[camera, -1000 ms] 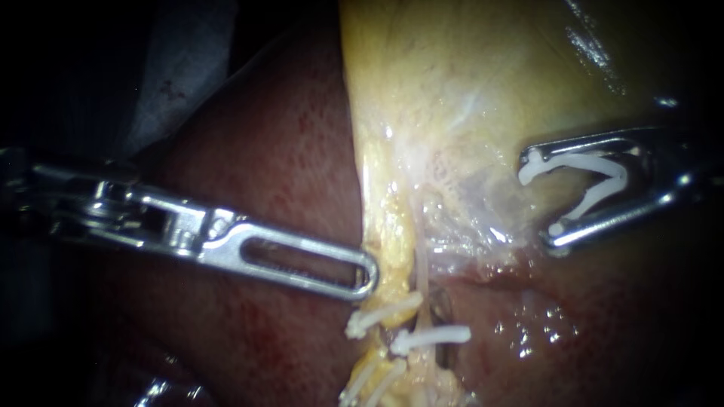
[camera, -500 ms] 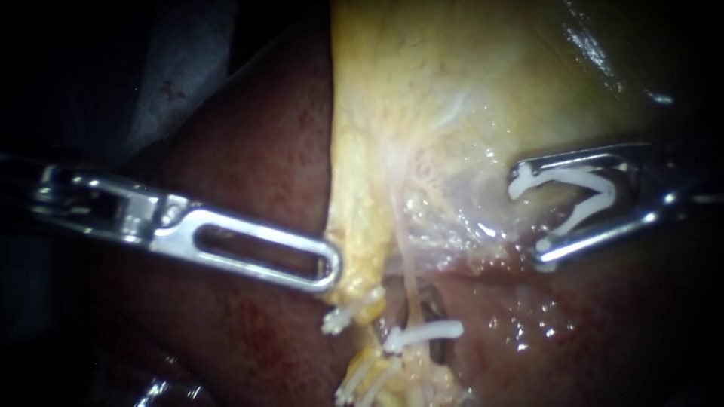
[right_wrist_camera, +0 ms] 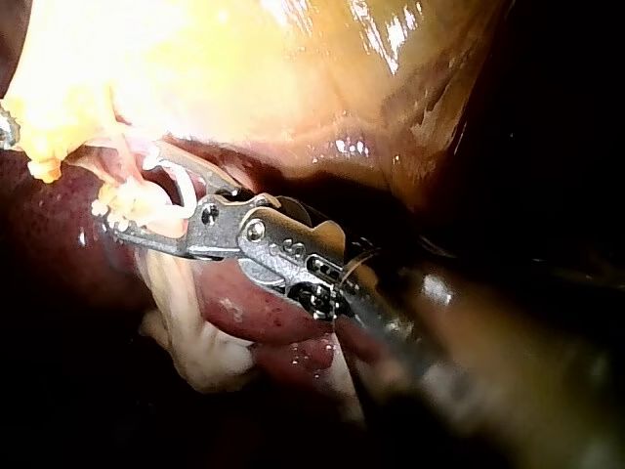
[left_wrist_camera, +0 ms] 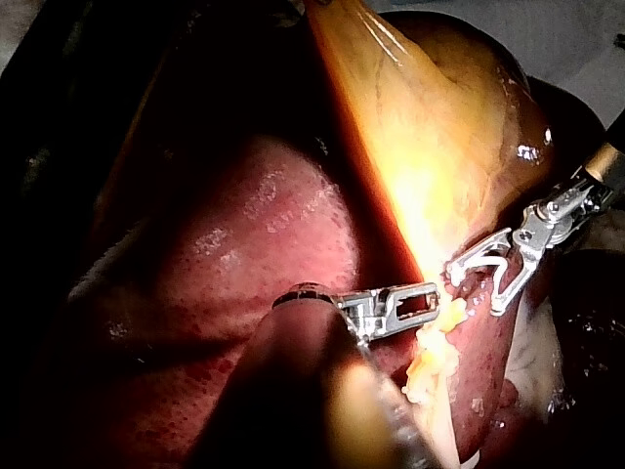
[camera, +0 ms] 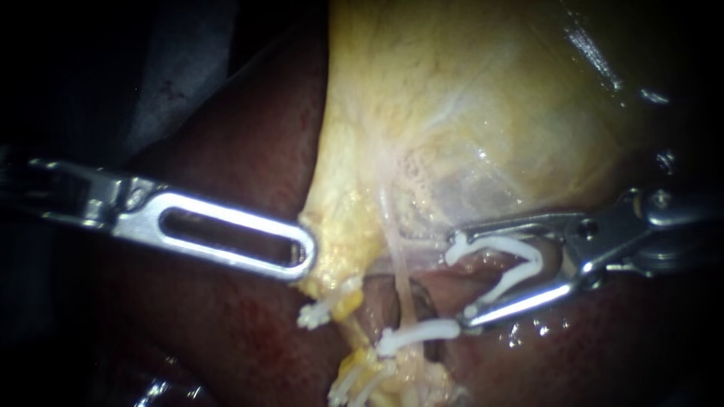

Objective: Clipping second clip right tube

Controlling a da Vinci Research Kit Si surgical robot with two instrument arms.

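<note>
My left instrument (camera: 300,256) comes in from the left, its slotted jaws shut on the yellow fatty edge (camera: 332,249) of the gallbladder (camera: 467,98). It also shows in the left wrist view (left_wrist_camera: 422,296). My right instrument (camera: 461,279) holds an open white clip (camera: 520,267) in jaws that stand wide apart. Their tips lie just right of a thin pale tube (camera: 400,271). Below them a closed white clip (camera: 418,332) sits across that tube. In the right wrist view the right instrument (right_wrist_camera: 127,195) and its clip (right_wrist_camera: 181,191) lie against the yellow tissue.
Dark red liver (camera: 249,151) lies left of and below the gallbladder. More white clips show on the yellow strand at the left (camera: 320,313) and lower down (camera: 354,384). Wet liver surface (camera: 543,332) glistens under the right instrument.
My right instrument has moved down and left with its open clip, up to the tube. My left instrument has drawn the yellow edge further left.
</note>
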